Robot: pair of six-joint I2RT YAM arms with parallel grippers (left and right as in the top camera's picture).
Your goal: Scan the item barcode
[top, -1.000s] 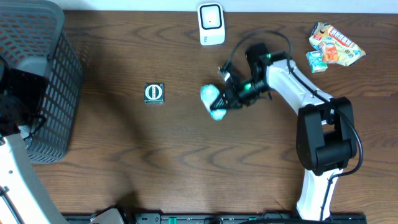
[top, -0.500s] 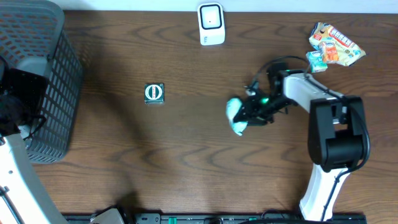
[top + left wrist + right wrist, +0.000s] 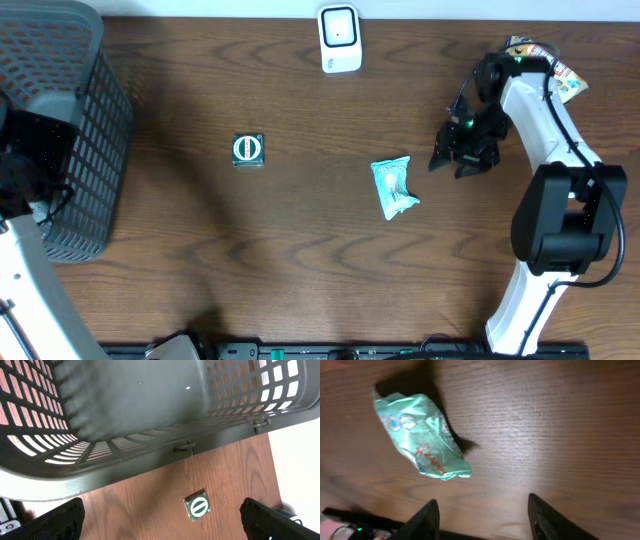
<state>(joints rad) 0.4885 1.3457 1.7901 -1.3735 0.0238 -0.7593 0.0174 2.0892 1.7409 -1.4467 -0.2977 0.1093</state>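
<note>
Wooden desk (image 3: 300,250) lies open all round the green packet (image 3: 393,187), flat right of centre, long axis near-to-far. Right claw (image 3: 481,512) hangs spread, empty, just right of it; left claw (image 3: 160,520) spread by the basket (image 3: 60,130).

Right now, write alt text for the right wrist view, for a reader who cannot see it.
A crumpled green foil packet with red lettering lies on a dark wooden table, in the upper left. The right arm's two fingers stand apart at the bottom edge, holding nothing, clear of the packet.
</note>
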